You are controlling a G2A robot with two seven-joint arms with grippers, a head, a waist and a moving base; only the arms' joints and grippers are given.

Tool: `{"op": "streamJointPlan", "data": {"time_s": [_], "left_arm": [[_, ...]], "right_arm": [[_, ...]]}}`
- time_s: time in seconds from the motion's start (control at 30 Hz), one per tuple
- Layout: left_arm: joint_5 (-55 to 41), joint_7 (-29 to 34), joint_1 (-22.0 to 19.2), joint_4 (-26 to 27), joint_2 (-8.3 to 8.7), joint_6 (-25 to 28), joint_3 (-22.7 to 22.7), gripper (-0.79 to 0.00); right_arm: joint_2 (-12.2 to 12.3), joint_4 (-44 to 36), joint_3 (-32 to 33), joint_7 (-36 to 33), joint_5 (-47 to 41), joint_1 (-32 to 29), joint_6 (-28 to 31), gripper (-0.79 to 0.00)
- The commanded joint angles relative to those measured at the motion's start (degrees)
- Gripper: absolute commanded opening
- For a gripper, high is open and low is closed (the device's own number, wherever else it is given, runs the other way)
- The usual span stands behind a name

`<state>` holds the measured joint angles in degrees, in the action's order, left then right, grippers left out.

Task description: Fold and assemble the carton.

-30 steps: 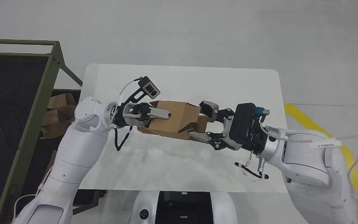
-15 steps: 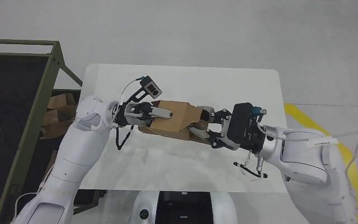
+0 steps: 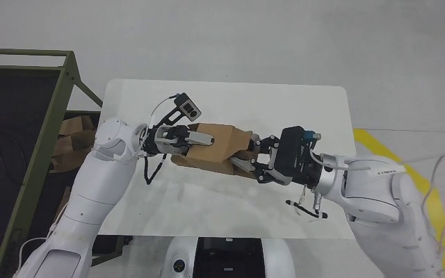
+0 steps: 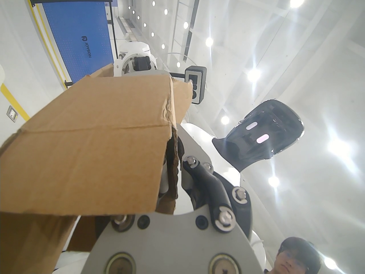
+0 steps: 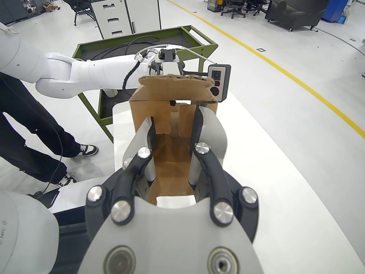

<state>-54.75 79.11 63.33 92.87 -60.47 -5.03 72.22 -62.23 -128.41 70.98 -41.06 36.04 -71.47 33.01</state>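
- Carton [image 3: 217, 146] lies over mid-table [image 3: 299, 104], long axis running arm to arm.
- Left gripper [image 3: 200, 140] is clamped on its left-end wall.
- Right gripper [image 5: 176, 132], fingers partly spread and holding nothing, points straight into the open end.

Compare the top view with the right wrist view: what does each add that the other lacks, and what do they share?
Top view: the full outline of the white table, and the carton seen from outside, closed brown panel up, held between the left gripper and the right gripper. Right wrist view: the carton's open end and hollow inside, the right gripper's fingers spread apart and reaching in, and inner flaps at the far end. Shared: carton, table, both grippers and the green cart.
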Motion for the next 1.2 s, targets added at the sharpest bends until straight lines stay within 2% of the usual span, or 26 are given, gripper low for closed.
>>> {"op": "streamJointPlan", "data": {"time_s": [0.0, 0.57, 1.17], "left_arm": [[0.1, 0.1, -0.1, 0.0, -0.01, 0.0, 0.0, -0.785], [0.0, 0.6, -0.4, -0.5, -0.14, 0.1, -0.6, -0.785], [0.1, 0.5, 0.5, 0.3, -0.11, 1.0, 0.0, -0.785]], "right_arm": [[0.0, 0.3, -0.6, 0.1, 0.0, 0.4, -0.2, -0.551], [-0.1, 3.0, -4.9, 0.8, -0.3, 3.7, -0.9, -0.551], [0.2, 3.4, -5.3, 1.4, -1.0, 3.8, -1.2, -0.493]]}}
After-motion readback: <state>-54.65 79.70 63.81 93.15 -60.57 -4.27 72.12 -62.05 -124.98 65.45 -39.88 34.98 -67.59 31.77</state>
